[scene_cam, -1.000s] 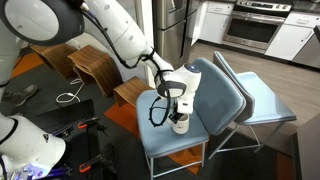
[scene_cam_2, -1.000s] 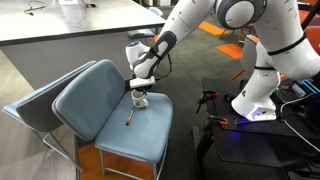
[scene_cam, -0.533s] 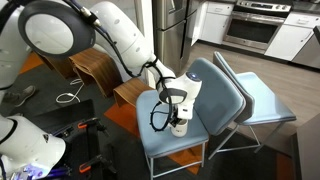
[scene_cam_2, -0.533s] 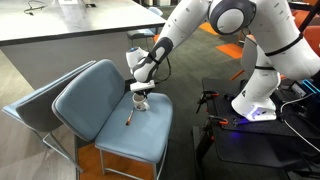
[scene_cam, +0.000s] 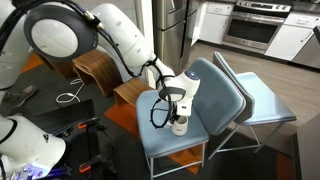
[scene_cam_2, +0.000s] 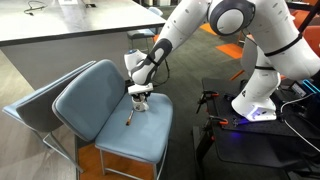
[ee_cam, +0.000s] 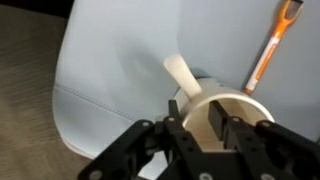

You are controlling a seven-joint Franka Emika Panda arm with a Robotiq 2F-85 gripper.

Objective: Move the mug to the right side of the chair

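A white mug [scene_cam: 179, 124] stands upright on the seat of the blue chair [scene_cam: 215, 85]; it also shows in an exterior view [scene_cam_2: 140, 98] and in the wrist view [ee_cam: 235, 125]. My gripper [ee_cam: 195, 128] comes down on it from above. One finger is inside the mug and the other is outside its wall, near the handle, and the gripper is opening. The gripper shows in both exterior views [scene_cam: 177, 108] [scene_cam_2: 139, 88]. The mug's base rests on the seat.
An orange pen [ee_cam: 268, 50] lies on the seat beside the mug, also in an exterior view [scene_cam_2: 129, 116]. A second blue chair [scene_cam: 262, 100] stands behind. A wooden stool [scene_cam: 100, 68], cables and the robot base [scene_cam_2: 262, 95] are nearby. The seat edge is close to the mug.
The arm's upper links shifted a little and the gripper settled slightly onto the mug. The mug has stayed in place on the seat.
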